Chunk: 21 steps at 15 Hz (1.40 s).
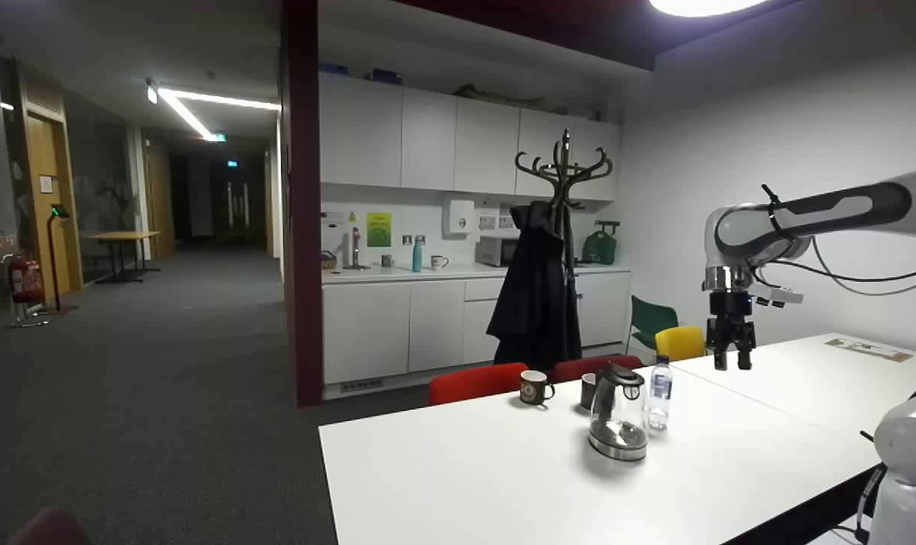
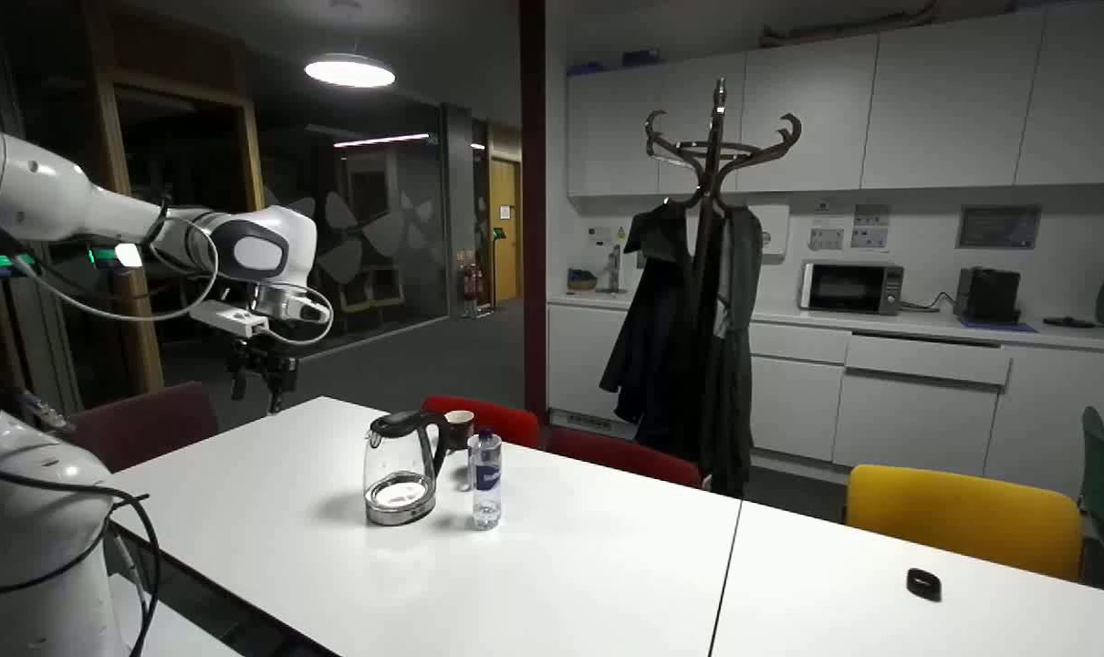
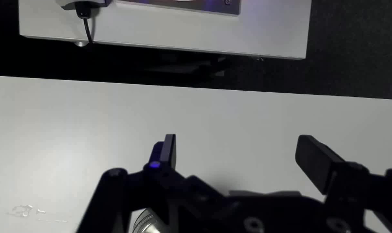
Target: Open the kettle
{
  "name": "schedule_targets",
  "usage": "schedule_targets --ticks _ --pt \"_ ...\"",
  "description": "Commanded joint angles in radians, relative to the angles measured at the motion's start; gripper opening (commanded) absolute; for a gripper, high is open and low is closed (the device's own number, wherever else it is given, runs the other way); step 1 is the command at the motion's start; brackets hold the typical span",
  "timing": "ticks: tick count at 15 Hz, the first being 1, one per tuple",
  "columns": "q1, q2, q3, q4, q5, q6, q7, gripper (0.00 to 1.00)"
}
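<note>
Standing kettle (image 2: 401, 473), white table (image 2: 552, 584), kitchenette (image 1: 435, 310) beyond.

A: Main colour?

B: White arm (image 2: 41, 187), glossy, rounded links (image 1: 744, 227); dark grey panel (image 1: 895, 203) was set into one.

A: Next bit?

B: Silver ring (image 1: 727, 278), black housing (image 1: 730, 304) below it; small pale box (image 2: 228, 318) was mounted at the side.

A: Wiring?

B: Pale cable (image 2: 155, 318) looped by the arm, black cable (image 2: 59, 482) crossed the base (image 2: 36, 584), also white; black tie (image 1: 771, 195) was strapped round a link.

A: Fingers (image 3: 316, 158)?

B: Black, blocky, flat inner faces. Round screw heads (image 3: 253, 224) showed nearby; one finger had a blue-violet spot (image 3: 154, 164).
</note>
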Motion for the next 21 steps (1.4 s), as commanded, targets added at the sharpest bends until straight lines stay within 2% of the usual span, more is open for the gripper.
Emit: schedule_targets --ticks 1,13,21 --pt "-0.011 0.001 0.009 0.001 0.004 -0.002 -0.005 1.00" --pt "-0.008 0.003 0.009 0.005 -0.006 -0.009 -0.017 1.00" --pt "0.030 0.099 0.004 0.091 -0.160 -0.110 -0.247 1.00"
